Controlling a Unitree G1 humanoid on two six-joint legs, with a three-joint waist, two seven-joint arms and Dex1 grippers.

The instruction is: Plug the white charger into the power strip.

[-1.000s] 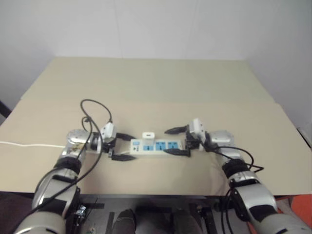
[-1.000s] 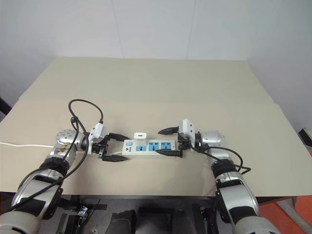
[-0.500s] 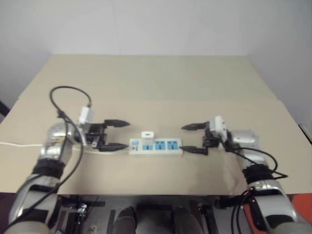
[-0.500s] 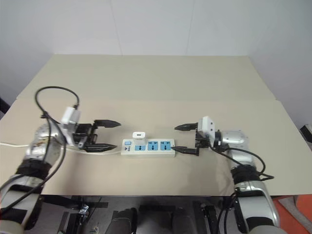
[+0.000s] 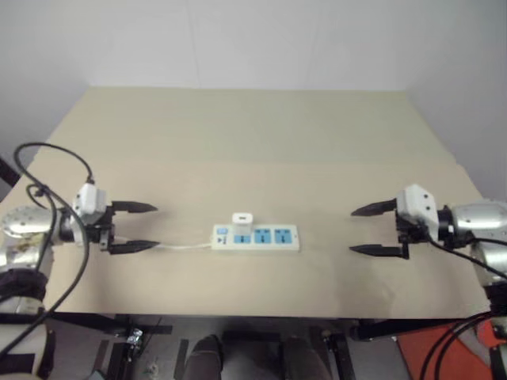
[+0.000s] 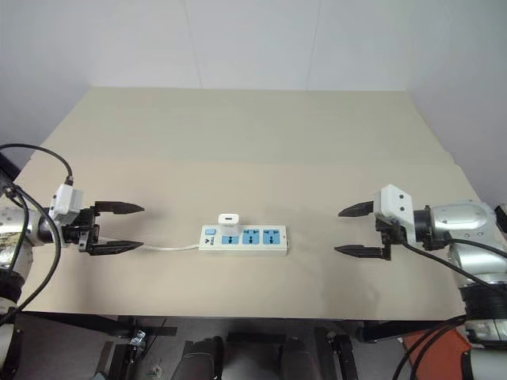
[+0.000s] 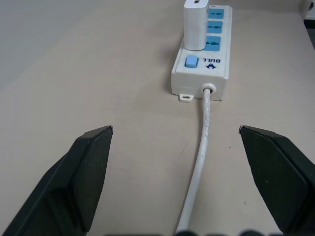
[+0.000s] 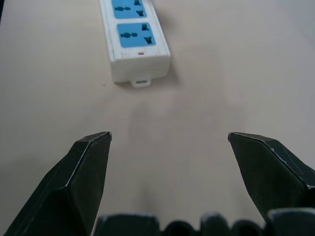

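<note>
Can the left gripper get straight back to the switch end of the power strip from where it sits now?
Probably yes. The left gripper is open, facing the power strip across bare table; only the strip's white cord runs between its fingers, toward that end.

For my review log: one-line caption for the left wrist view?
White charger plugged into power strip; open left gripper empty.
</note>
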